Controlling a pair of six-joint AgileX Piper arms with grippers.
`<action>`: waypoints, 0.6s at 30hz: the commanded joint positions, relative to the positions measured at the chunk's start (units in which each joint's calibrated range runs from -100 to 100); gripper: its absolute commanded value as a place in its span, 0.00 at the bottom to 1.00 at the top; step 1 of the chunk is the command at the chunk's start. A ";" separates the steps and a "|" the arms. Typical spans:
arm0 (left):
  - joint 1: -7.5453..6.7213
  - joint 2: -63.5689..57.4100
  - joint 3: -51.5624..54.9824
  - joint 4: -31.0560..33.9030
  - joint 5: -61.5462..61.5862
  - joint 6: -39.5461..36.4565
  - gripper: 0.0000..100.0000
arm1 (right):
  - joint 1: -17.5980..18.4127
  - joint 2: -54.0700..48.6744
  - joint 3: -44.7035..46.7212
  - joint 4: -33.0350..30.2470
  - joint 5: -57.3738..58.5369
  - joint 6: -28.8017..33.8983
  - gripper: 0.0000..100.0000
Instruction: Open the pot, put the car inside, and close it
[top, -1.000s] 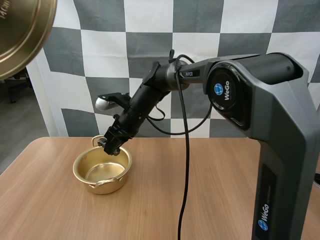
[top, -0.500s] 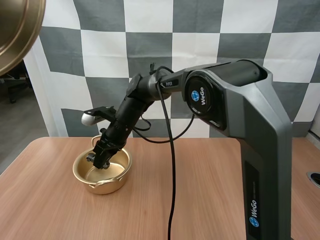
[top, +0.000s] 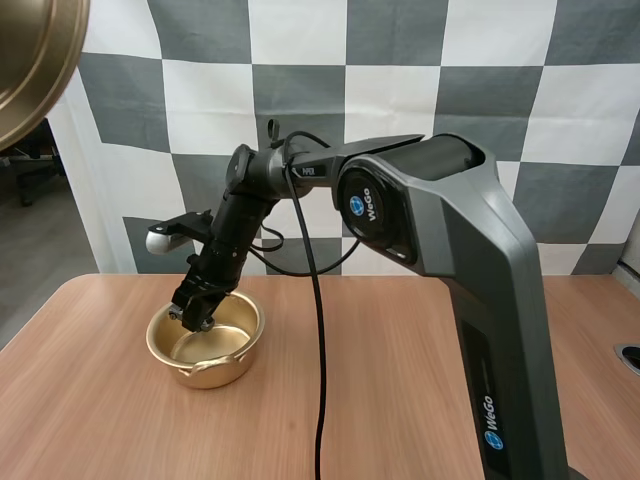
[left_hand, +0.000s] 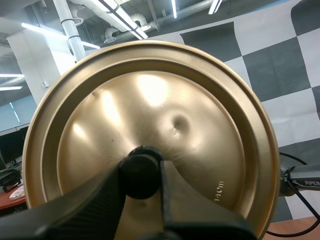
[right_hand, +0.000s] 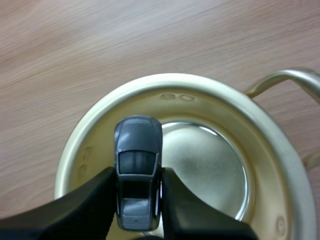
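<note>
Car (right_hand: 138, 170) gripped over the open pot (top: 215, 372), lid (left_hand: 150, 110) held off.
High and left of the pot, the left hand (left_hand: 141, 175) is clamped on the lid's black knob (left_hand: 139, 165). The pot stands on the tabletop (top: 420, 380), its golden floor bare. At the pot's mouth, the right hand (top: 192, 318) pinches the grey car by its sides, above the pot's inner wall.

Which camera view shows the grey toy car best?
Right wrist view: the grey toy car is pinched by the right gripper over the gold pot. High view: a dark speck at the gripper. Left wrist view: the lid.
</note>
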 joint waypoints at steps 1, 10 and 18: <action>0.04 0.01 -0.03 -0.12 0.02 0.06 0.00 | 0.04 0.51 -0.02 0.00 0.08 0.02 0.00; 0.04 0.01 -0.03 -0.12 0.02 0.06 0.00 | 0.04 3.53 -1.28 -2.58 0.08 0.39 0.00; 0.04 0.01 -0.03 -0.12 0.02 0.06 0.00 | 0.04 4.31 -3.64 -4.54 0.08 1.44 0.00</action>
